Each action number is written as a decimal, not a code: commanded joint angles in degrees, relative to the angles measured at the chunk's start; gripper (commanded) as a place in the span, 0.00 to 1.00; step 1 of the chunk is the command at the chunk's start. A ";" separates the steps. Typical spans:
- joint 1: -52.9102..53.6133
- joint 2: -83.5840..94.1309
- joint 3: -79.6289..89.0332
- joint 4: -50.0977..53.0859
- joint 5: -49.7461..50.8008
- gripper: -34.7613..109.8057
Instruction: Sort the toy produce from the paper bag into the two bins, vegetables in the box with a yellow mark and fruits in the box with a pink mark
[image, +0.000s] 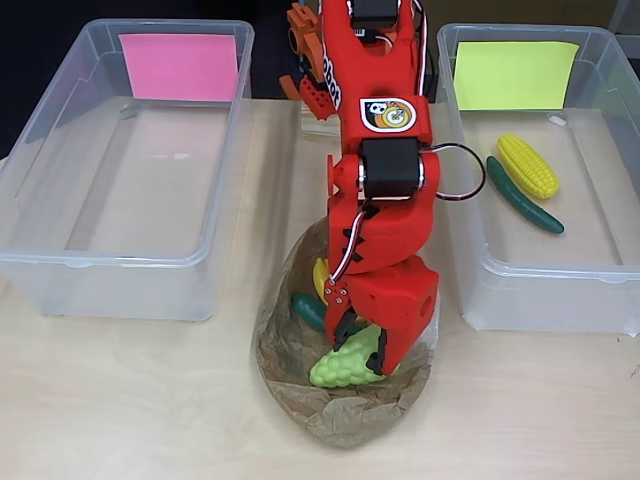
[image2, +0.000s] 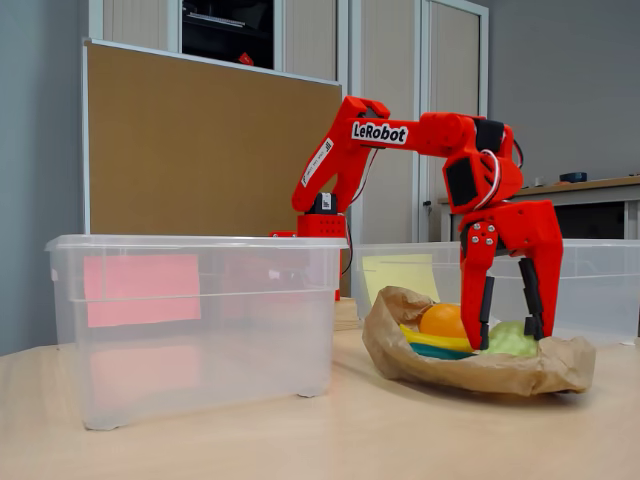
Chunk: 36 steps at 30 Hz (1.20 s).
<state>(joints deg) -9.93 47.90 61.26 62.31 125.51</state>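
A crumpled brown paper bag (image: 345, 418) (image2: 470, 375) lies open on the table between the two bins. In it are a light green bunch of grapes (image: 338, 371) (image2: 512, 343), a yellow piece (image: 320, 278), a dark green piece (image: 308, 311) and an orange ball (image2: 442, 320). My red gripper (image: 358, 355) (image2: 510, 338) reaches down into the bag, open, with its fingers either side of the grapes. The clear bin with the pink mark (image: 180, 66) (image2: 140, 290) is empty. The bin with the yellow mark (image: 515, 75) holds a corn cob (image: 528, 165) and a green cucumber (image: 523, 195).
The pink-marked bin (image: 40, 262) stands left of the bag and the yellow-marked bin (image: 470, 250) right of it in the overhead view. My arm's base (image2: 322, 222) sits behind, between them. Bare tabletop (image: 130, 400) lies in front.
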 joint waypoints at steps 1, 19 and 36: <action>-2.11 1.14 1.93 0.97 0.88 0.40; -4.22 2.20 1.05 -5.62 -6.15 0.47; -1.67 -0.62 3.78 0.44 -9.14 0.39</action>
<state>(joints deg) -12.13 46.93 63.37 60.47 116.98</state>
